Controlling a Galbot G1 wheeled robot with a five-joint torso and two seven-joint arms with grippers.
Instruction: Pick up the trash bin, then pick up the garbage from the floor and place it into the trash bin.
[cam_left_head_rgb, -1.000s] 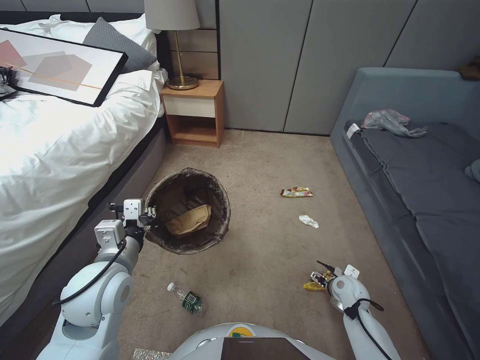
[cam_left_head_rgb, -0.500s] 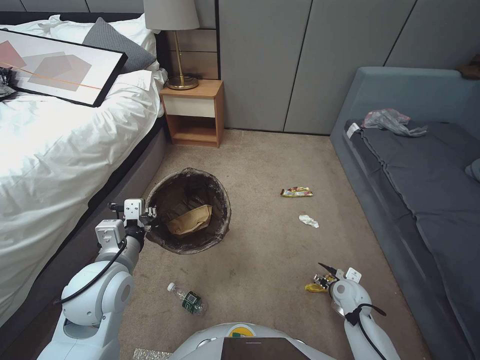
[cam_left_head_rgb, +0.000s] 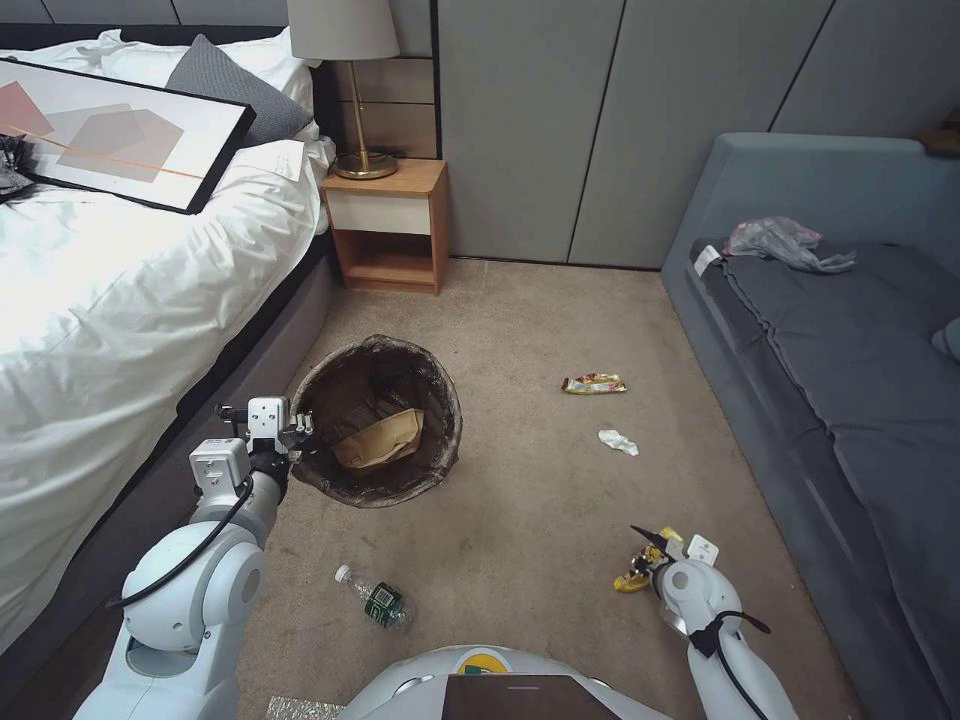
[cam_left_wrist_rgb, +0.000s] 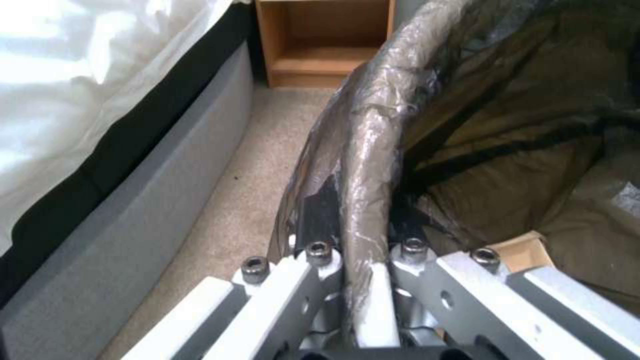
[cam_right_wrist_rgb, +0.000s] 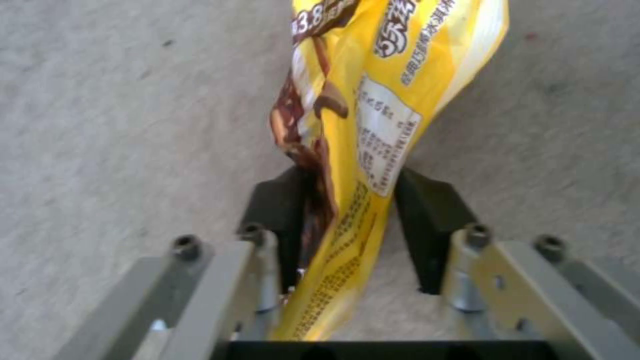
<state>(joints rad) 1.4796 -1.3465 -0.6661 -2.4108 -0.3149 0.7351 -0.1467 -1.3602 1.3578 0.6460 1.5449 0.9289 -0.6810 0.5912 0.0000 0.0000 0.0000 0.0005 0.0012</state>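
The trash bin (cam_left_head_rgb: 452, 415), lined with a dark bag, sits beside the bed with brown paper inside. My left gripper (cam_left_head_rgb: 298, 437) is shut on its near-left rim (cam_left_wrist_rgb: 363, 165), one finger inside and one outside. My right gripper (cam_left_head_rgb: 648, 560) is low over the carpet at the right, closing on a yellow snack wrapper (cam_right_wrist_rgb: 363, 150) between its fingers (cam_left_head_rgb: 632, 578). More garbage lies on the floor: a multicoloured wrapper (cam_left_head_rgb: 593, 384), a crumpled white tissue (cam_left_head_rgb: 617, 442) and a clear bottle with a green label (cam_left_head_rgb: 376, 600).
A bed (cam_left_head_rgb: 110, 300) with a framed picture runs along the left. A wooden nightstand (cam_left_head_rgb: 390, 225) with a lamp stands at the back. A grey sofa (cam_left_head_rgb: 830, 360) lines the right. Open carpet lies between. A foil scrap (cam_left_head_rgb: 300, 708) lies by my base.
My right gripper has risen a little and is closing on the yellow wrapper. The left arm and the bin have stayed put.
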